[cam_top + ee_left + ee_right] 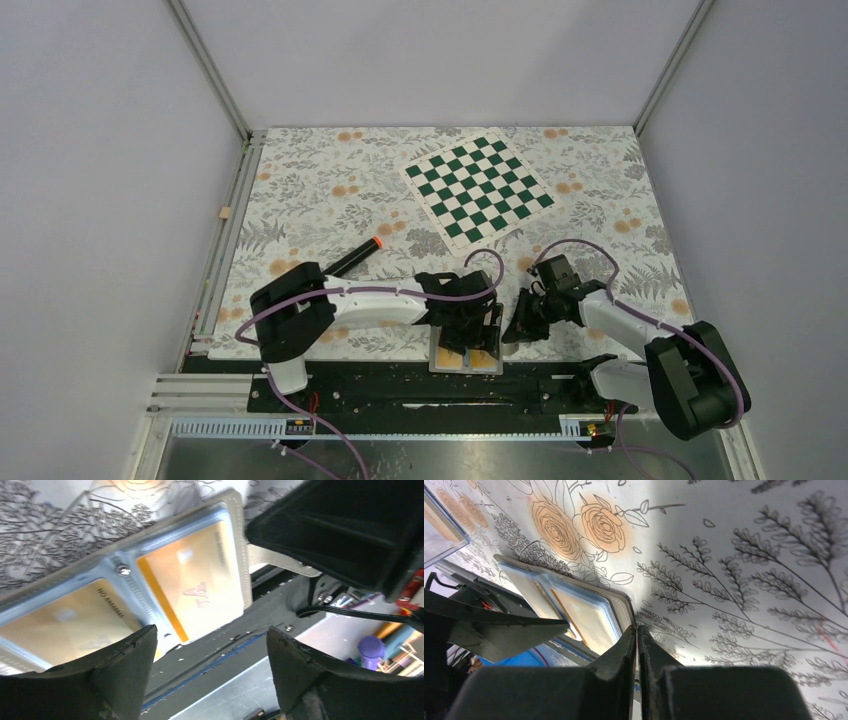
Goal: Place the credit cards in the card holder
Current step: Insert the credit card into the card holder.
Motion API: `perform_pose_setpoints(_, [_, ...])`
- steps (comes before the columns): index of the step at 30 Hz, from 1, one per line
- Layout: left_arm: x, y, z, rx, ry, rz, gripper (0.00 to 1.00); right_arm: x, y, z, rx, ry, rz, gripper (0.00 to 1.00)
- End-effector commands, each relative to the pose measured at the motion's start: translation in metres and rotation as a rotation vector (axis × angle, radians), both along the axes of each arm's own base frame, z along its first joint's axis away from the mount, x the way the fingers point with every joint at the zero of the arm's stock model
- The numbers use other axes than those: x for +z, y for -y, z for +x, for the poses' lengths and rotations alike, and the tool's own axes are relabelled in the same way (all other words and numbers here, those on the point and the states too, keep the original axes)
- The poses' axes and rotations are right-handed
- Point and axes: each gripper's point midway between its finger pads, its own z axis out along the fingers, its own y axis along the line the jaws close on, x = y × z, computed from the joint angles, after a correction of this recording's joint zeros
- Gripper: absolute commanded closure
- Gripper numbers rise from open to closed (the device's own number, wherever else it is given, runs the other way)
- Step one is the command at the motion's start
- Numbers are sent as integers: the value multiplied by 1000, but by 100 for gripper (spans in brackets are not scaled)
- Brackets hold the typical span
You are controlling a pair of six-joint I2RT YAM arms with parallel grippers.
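Seen from above, the far half of the card holder [468, 366] lies under the left gripper [468, 336]. Only its near edge shows, with strips of two cards [455, 358]. Beyond the card holder to its left, the marker [362, 254] has its rear end hidden behind the left arm [370, 300].

In the left wrist view the card holder runs off the left edge, and the print on the cards is soft but partly readable. A purple cap [371, 647] off its near side is blurred.

In the right wrist view the right gripper [637, 630] meets the card holder's corner. It pinches nothing.
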Motion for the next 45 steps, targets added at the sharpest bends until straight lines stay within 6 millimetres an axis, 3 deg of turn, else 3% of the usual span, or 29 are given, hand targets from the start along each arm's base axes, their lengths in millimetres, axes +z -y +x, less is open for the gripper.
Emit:
perform_pose_setpoints(1, [11, -21, 12, 2, 101, 84, 16, 9, 10, 5, 4, 45, -67, 89])
perform_pose_setpoints(8, [12, -54, 12, 43, 138, 141, 9, 20, 22, 8, 12, 86, -131, 88])
perform_pose_setpoints(20, [36, -66, 19, 126, 131, -54, 10, 40, 4, 11, 57, 124, -103, 97])
perform_pose_setpoints(30, [20, -99, 29, 251, 78, -195, 15, 50, -55, 12, 161, 139, -54, 100])
perform_pose_setpoints(37, [13, -95, 34, 245, 65, -207, 28, 40, -103, 3, 207, 102, 48, 100])
perform_pose_setpoints(41, [7, -93, 35, 238, 57, -183, 38, 37, -119, -3, 232, 88, 73, 100])
perform_pose_setpoints(45, [1, -93, 35, 230, 50, -161, 41, 28, -124, -7, 246, 71, 68, 100])
